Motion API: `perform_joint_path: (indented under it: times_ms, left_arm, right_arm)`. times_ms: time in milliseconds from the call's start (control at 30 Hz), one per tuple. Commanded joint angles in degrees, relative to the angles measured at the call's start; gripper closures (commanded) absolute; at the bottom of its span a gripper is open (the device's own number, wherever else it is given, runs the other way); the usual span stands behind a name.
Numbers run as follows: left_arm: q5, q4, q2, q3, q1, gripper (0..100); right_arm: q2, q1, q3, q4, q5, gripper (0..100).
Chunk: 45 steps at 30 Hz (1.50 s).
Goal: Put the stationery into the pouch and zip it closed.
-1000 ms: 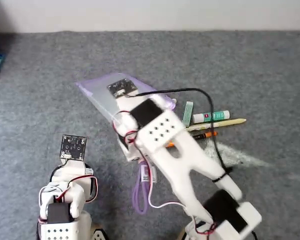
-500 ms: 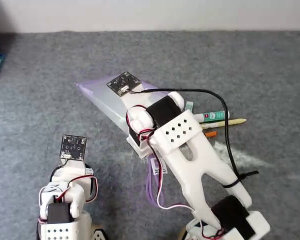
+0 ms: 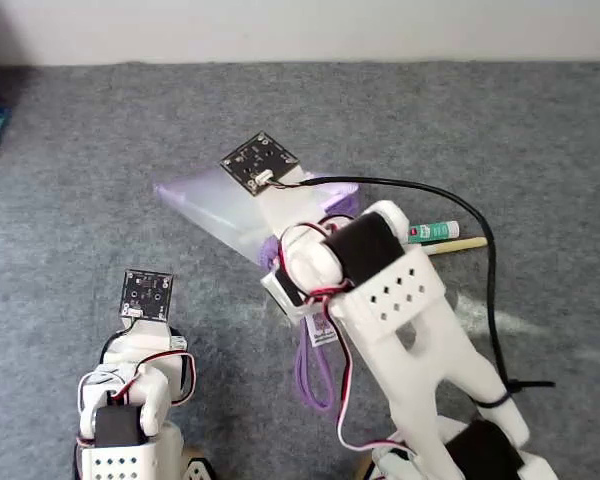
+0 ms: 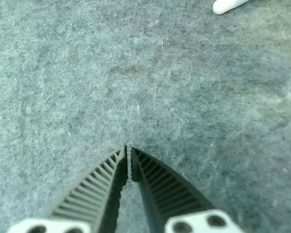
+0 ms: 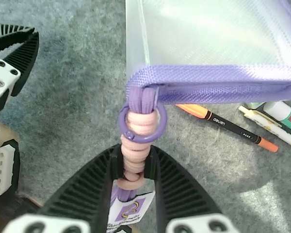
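Observation:
The translucent lavender pouch (image 5: 208,39) has a purple zipper edge and lies on grey carpet, seen too in the high view as the pouch (image 3: 210,205). A purple ring (image 5: 143,124) hangs at its corner with a pink coiled cord on it. My right gripper (image 5: 134,155) is shut on that cord just below the ring. An orange-tipped pen (image 5: 228,128), a cream pencil (image 5: 271,127) and a glue stick (image 5: 283,112) lie outside the pouch beside its zipper edge. My left gripper (image 4: 128,155) is shut on nothing, low over bare carpet at the front left.
The right arm (image 3: 390,280) covers the pouch's near end and most of the stationery; a glue stick (image 3: 435,231) and pencil (image 3: 458,243) poke out. A purple strap loop (image 3: 315,375) trails toward the front. The left arm (image 3: 130,400) sits front left.
The right arm has lifted, holding the cord. The pouch's near corner and the strap loop have risen with it. The left arm has stayed still.

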<state>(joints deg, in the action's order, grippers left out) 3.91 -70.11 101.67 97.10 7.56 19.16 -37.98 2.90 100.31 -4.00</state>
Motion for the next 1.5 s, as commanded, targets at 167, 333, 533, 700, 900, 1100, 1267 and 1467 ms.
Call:
perform_joint_path:
  times_ms: [167, 333, 533, 700, 900, 1100, 1267, 1467]
  left_arm:
    - [0.53, -0.18, 0.62, -4.7, -3.6, 98]
    - [-4.48, -0.18, 0.62, -14.55, -2.29, 98]
    - [-17.23, -0.26, 0.53, -22.9, -6.86, 82]
    - [-22.33, 0.79, 0.53, -23.43, -13.63, 71]
    - [-22.86, 8.26, 0.44, -23.43, -19.34, 71]
    - [-22.95, 12.92, 0.44, -23.52, -23.47, 75]
    - [-22.95, 16.18, 0.53, -23.69, -24.26, 82]
    - [-22.95, 17.41, 0.53, -23.69, -27.16, 83]
  right_arm:
    - [4.44, 0.13, 1.85, 2.15, -0.53, 99.1]
    - [4.62, 0.13, 1.85, 2.07, -0.62, 99.1]
    - [4.79, 0.13, 1.93, 2.15, -0.79, 99.1]
    - [4.79, -0.13, 2.11, 2.07, -0.88, 99.1]
    - [8.04, -1.89, 2.02, 2.07, -3.34, 99.1]
    - [9.1, -1.98, 2.02, 2.07, -5.63, 99.1]
    - [9.1, -2.24, 2.02, 2.07, -5.8, 99.1]
    - [9.1, -2.15, 2.02, 2.07, -5.8, 99.1]
